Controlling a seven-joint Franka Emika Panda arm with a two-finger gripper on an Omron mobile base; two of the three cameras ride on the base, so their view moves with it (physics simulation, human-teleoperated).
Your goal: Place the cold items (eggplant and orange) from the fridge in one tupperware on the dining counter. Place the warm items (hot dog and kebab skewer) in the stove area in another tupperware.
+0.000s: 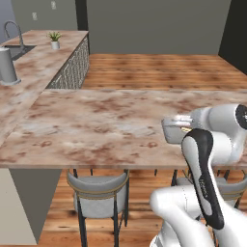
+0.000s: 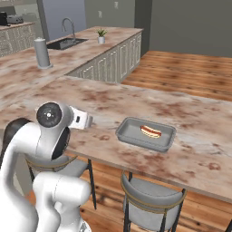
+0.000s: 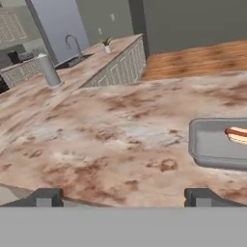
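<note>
The gripper (image 3: 120, 198) stands released, its two blocky dark tips wide apart at the bottom of the hand view, holding nothing above the blotchy pinkish-tan marble surface (image 3: 111, 130). At right of that frame lies the shallow grey rectangular tupperware (image 3: 212, 144) with raised rim; the hot dog (image 2: 151, 131), reddish sausage in a pale bun, rests inside. The white arm folds low at the surface's near edge, above grey stools (image 2: 152, 199).
</note>
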